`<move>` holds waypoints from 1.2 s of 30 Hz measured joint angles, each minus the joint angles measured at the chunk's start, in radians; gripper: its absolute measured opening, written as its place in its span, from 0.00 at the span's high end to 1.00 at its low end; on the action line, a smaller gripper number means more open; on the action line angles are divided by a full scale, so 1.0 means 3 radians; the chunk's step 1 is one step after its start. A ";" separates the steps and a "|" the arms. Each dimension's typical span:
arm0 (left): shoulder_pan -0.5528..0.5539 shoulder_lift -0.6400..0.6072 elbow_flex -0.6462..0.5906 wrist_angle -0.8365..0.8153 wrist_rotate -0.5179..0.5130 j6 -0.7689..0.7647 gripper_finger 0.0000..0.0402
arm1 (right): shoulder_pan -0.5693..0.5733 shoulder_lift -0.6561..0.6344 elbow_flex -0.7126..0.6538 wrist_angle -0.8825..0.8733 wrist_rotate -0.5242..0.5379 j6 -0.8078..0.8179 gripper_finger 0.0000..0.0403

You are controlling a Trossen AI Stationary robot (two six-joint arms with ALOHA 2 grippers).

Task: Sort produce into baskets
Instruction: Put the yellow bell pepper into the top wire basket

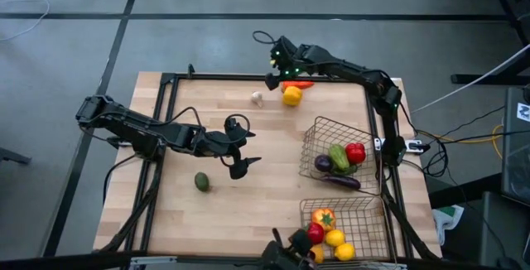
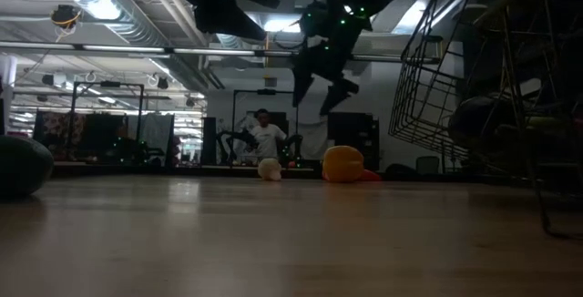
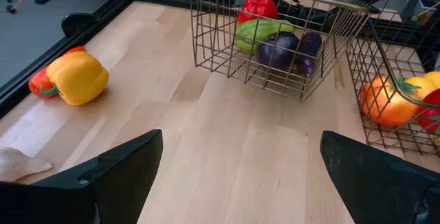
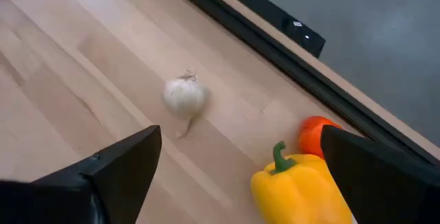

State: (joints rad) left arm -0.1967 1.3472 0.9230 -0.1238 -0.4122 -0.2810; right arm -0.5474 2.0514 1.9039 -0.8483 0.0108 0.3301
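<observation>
A yellow pepper (image 1: 291, 96) and an orange-red piece (image 1: 301, 84) lie at the table's far edge, with white garlic (image 1: 257, 98) to their left and a green avocado (image 1: 201, 181) at the near left. Two wire baskets stand on the right: the farther one (image 1: 319, 133) holds a green piece, a red pepper and purple eggplants; the nearer one (image 1: 364, 212) holds tomatoes and lemons. My left gripper (image 1: 238, 150) is open and empty over the table's middle. My right gripper (image 1: 277, 69) is open and empty above the far edge, between the garlic (image 4: 184, 95) and the yellow pepper (image 4: 299, 186).
A black metal frame (image 1: 248, 77) runs along the table's far and left edges. Bare wood lies between the avocado and the baskets. In the low view a person (image 2: 266, 138) shows far off in the room behind the table.
</observation>
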 joint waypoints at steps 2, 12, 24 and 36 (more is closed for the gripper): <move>0.0000 0.0000 -0.0001 0.0000 0.0000 0.0001 0.02 | 0.0003 0.0002 -0.0058 0.0000 0.0068 -0.0080 0.02; 0.0000 0.0000 -0.0001 0.0000 0.0000 0.0001 0.02 | -0.0127 0.0006 -0.0308 0.0054 -0.0039 0.0573 0.02; 0.0000 0.0000 -0.0001 -0.0001 0.0000 0.0001 0.02 | -0.0125 0.0060 -0.0332 0.0011 -0.0071 0.0351 0.02; 0.0000 0.0000 0.0000 -0.0001 0.0000 0.0001 0.02 | -0.0140 0.0053 0.0229 -0.0354 -0.0564 -0.0108 0.02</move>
State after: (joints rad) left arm -0.1967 1.3472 0.9230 -0.1242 -0.4122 -0.2806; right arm -0.5896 2.0673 1.9726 -0.9544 -0.1584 0.2978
